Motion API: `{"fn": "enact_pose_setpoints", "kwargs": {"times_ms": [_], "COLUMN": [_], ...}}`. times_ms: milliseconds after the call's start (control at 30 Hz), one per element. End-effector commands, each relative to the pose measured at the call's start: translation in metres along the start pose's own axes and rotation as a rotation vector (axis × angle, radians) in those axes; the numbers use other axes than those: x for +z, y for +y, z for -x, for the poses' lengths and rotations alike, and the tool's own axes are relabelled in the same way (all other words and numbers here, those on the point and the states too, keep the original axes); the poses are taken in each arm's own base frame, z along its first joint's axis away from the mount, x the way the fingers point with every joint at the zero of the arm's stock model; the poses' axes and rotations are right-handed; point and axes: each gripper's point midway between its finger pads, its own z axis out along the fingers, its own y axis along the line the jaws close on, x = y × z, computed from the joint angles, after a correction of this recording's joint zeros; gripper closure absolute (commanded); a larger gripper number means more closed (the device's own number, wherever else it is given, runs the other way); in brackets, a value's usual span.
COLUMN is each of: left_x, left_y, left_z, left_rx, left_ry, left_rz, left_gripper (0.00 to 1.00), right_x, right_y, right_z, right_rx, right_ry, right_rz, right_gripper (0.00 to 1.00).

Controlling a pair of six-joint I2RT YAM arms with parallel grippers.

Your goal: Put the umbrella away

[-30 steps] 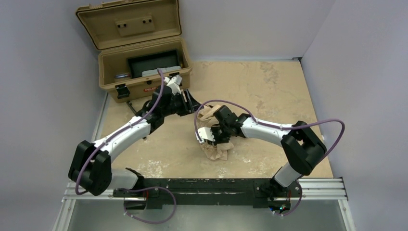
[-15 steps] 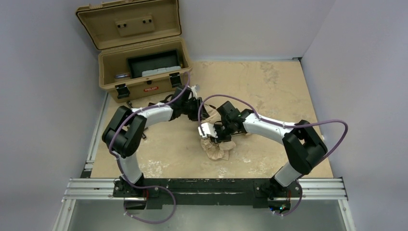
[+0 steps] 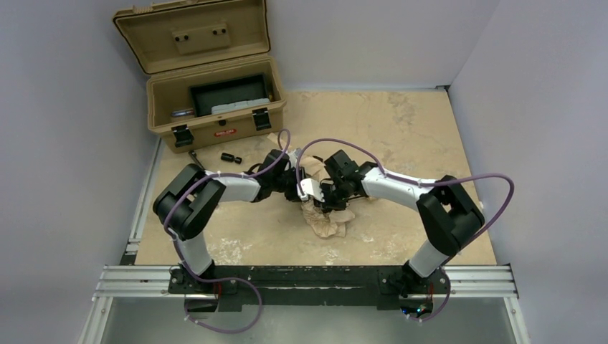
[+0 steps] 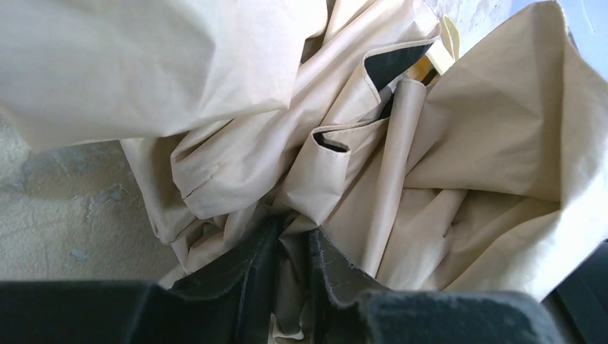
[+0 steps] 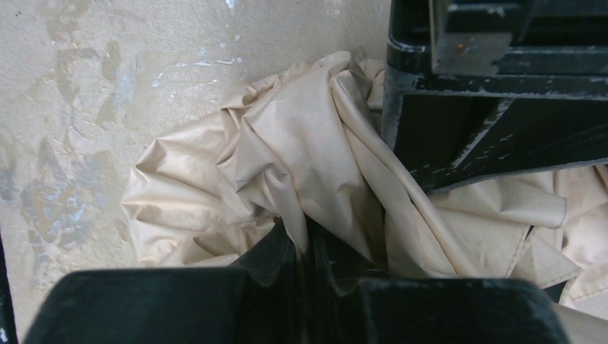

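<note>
The umbrella (image 3: 326, 223) is cropped in both wrist views (upper folds hidden from above).

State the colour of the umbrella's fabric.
Plain pale beige, no pattern; the umbrella shows best in the left wrist view.

Crumpled beige umbrella (image 3: 328, 221) lies mid-table. Both arms meet over its middle, left gripper (image 3: 294, 185) and right gripper (image 3: 317, 195) close together; finger state not readable. Open tan case (image 3: 215, 118) far left, small dark cylinder (image 3: 229, 157) on table (image 3: 401, 129) just in front.
</note>
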Motion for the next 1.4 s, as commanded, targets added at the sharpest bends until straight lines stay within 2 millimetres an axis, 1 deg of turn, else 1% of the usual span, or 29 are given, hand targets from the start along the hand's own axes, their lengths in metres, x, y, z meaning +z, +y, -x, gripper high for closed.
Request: {"fn": "enact_pose_setpoints", "kwargs": {"times_ms": [0,67,133,167,200,267,333,467,533,567,600,633,667,700,767,800,867,967,1033,1100,1167,1233,1333,1367], "left_x": [0.001,0.001,0.002,0.002,0.004,0.007,0.008,0.009,0.009,0.009,0.010,0.010,0.010,0.010,0.010,0.010,0.009,0.009,0.010,0.010,0.008,0.006,0.002,0.000], "left_y": [0.017,0.024,0.031,0.035,0.038,0.045,0.051,0.056,0.056,0.056,0.056,0.055,0.055,0.055,0.054,0.053,0.051,0.047,0.044,0.042,0.038,0.032,0.013,0.005], "left_z": [-0.045,-0.043,-0.040,-0.040,-0.041,-0.043,-0.046,-0.048,-0.046,-0.046,-0.046,-0.045,-0.045,-0.045,-0.046,-0.045,-0.044,-0.040,-0.039,-0.039,-0.038,-0.035,-0.024,-0.019], "left_rx": [-0.053,-0.049,-0.046,-0.052,-0.057,-0.070,-0.083,-0.095,-0.096,-0.096,-0.094,-0.093,-0.093,-0.095,-0.096,-0.096,-0.091,-0.079,-0.075,-0.075,-0.078,-0.078,-0.077,-0.078], "left_ry": [0.129,0.123,0.116,0.118,0.121,0.130,0.137,0.137,0.134,0.133,0.134,0.133,0.134,0.136,0.139,0.138,0.134,0.128,0.128,0.132,0.129,0.120,0.087,0.069], "left_rz": [0.078,0.131,0.171,0.186,0.197,0.221,0.235,0.251,0.252,0.253,0.251,0.251,0.251,0.249,0.249,0.246,0.240,0.229,0.221,0.213,0.205,0.191,0.138,0.115], "left_gripper": [0.76,0.73,0.73,0.72,0.72,0.72,0.72,0.72,0.72,0.72,0.72,0.72,0.72,0.72,0.72,0.72,0.72,0.72,0.72,0.72,0.72,0.71,0.66,0.64], "right_x": [-0.005,-0.016,-0.032,-0.044,-0.052,-0.068,-0.082,-0.107,-0.117,-0.122,-0.124,-0.125,-0.123,-0.119,-0.108,-0.101,-0.085,-0.061,-0.048,-0.035,-0.023,-0.013,0.001,0.005], "right_y": [-0.031,-0.017,-0.003,0.006,0.011,0.021,0.031,0.055,0.056,0.053,0.049,0.043,0.036,0.032,0.022,0.015,0.005,-0.009,-0.021,-0.024,-0.018,-0.009,0.001,0.004], "right_z": [-0.005,0.005,0.019,0.028,0.034,0.043,0.053,0.067,0.075,0.080,0.083,0.086,0.087,0.085,0.080,0.079,0.067,0.037,0.018,-0.005,-0.024,-0.040,-0.060,-0.067], "right_rx": [-0.003,-0.017,-0.051,-0.067,-0.082,-0.103,-0.122,-0.183,-0.217,-0.247,-0.291,-0.340,-0.394,-0.445,-0.536,-0.542,-0.539,-0.518,-0.504,-0.504,-0.478,-0.443,-0.400,-0.378], "right_ry": [0.033,-0.001,-0.044,-0.071,-0.089,-0.111,-0.138,-0.185,-0.207,-0.220,-0.230,-0.243,-0.251,-0.255,-0.250,-0.241,-0.188,-0.071,-0.007,0.062,0.111,0.148,0.210,0.228], "right_rz": [-0.113,-0.060,-0.012,0.012,0.019,0.038,0.067,0.140,0.131,0.106,0.076,0.038,-0.006,-0.038,-0.077,-0.092,-0.071,-0.072,-0.123,-0.137,-0.095,-0.051,-0.015,0.000], "right_gripper": [0.87,0.70,0.61,0.57,0.54,0.52,0.51,0.50,0.46,0.42,0.37,0.25,0.10,0.02,0.01,0.01,0.01,0.01,0.01,0.01,0.07,0.16,0.34,0.44]}}
